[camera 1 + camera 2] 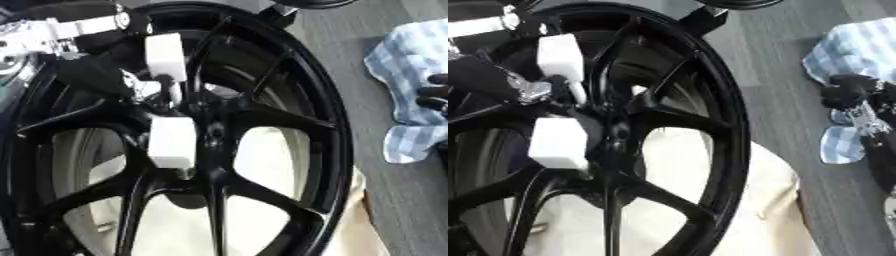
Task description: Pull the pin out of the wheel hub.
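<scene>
A black spoked wheel (pixel 262 125) stands close before me and fills most of the left eye view. At its hub (pixel 206 132) sit two white blocks, one above (pixel 164 55) and one below (pixel 171 141). A thin white stem, the pin (pixel 175 92), runs down from the upper block toward the hub. My left hand (pixel 101 75) comes in from the upper left, black with a silver part, its fingers closed on the pin just left of the hub. My right hand (pixel 852 94) hovers at the right edge above a cloth, fingers relaxed and holding nothing.
A blue-and-white checked cloth (pixel 855 47) lies on the grey floor (pixel 785 100) to the right of the wheel. A cream sheet (pixel 772 210) lies under and behind the wheel's lower part. The wheel's rim (pixel 732 125) stands between the two hands.
</scene>
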Motion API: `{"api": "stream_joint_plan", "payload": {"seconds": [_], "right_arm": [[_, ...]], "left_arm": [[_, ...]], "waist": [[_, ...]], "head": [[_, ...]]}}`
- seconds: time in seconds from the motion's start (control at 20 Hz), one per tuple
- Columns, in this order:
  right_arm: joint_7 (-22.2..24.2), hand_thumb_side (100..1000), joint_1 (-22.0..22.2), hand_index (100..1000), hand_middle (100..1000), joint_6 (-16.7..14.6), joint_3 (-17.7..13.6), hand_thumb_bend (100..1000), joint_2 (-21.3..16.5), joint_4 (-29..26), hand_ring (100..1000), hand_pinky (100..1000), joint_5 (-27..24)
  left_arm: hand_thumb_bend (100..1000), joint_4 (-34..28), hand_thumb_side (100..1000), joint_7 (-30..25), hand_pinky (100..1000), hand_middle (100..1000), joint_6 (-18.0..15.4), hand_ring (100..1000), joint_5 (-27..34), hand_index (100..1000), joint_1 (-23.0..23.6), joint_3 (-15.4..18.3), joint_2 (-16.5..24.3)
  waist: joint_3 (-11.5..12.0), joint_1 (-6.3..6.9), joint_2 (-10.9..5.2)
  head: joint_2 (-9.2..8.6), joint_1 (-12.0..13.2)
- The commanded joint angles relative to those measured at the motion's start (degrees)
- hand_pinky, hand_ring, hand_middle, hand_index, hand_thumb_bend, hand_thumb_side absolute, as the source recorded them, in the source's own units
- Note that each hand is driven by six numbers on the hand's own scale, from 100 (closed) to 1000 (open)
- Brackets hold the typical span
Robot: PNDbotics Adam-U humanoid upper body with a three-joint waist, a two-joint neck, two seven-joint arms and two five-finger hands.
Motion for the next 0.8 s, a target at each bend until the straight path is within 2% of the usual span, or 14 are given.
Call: {"api": "stream_joint_plan", "payload": {"seconds": [0.05,0.3,0.8], "right_arm": [[0.2,438,-0.2,572,702,0.0,-0.2,325,-0.4,-0.7,731,765,0.0],[-0.1,436,0.0,573,703,0.5,-0.3,332,-0.2,-0.7,731,765,0.2],[-0.7,434,0.6,573,704,0.9,-0.6,342,-0.2,-0.7,732,766,0.1]], "left_arm": [[129,-0.3,369,1.5,873,536,0.6,728,1.3,681,-1.2,0.0,0.6],[100,-1.5,341,4.0,859,478,0.8,686,6.0,618,-1.6,0.5,0.5],[100,-3.6,183,9.9,824,368,2.8,618,13.5,474,-1.8,1.9,0.5]], "waist": [[-0.1,-0.37,-1.04],[0.1,-0.42,-1.16],[0.6,-0.48,-1.7]], "head": [[-0.83,0.1],[-0.66,0.0],[-0.13,-0.3]]}}
